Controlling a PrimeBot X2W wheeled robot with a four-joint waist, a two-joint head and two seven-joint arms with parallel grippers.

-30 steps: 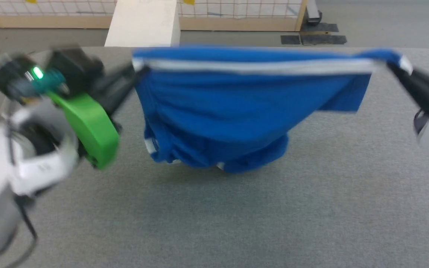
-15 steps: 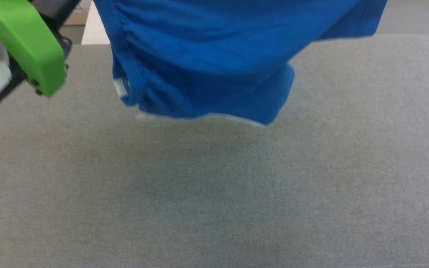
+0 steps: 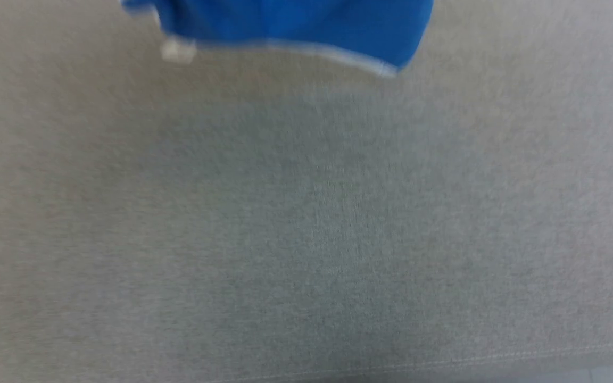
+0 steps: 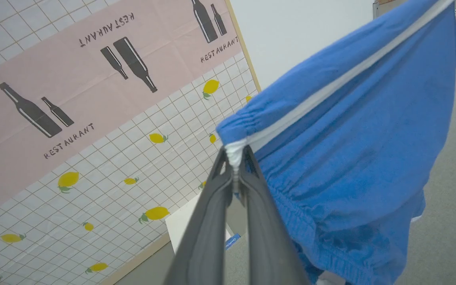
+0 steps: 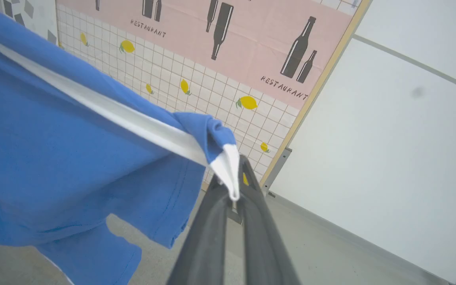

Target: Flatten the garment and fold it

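Left claw [image 4: 235, 164] clamped shut on the shorts [image 4: 350, 150] at a waistband corner; right claw [image 5: 236, 180] pinches a white-trimmed corner. Shorts hang stretched between them, over the far part of the grey table [image 3: 306, 239]

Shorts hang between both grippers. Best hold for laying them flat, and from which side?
Hold the two ends of the white stripe: the left gripper pinches one end, the right gripper the other corner, each coming from outside along the stripe. That edge runs taut and the shorts hang free below it over the table, so they'd likely spread when lowered.
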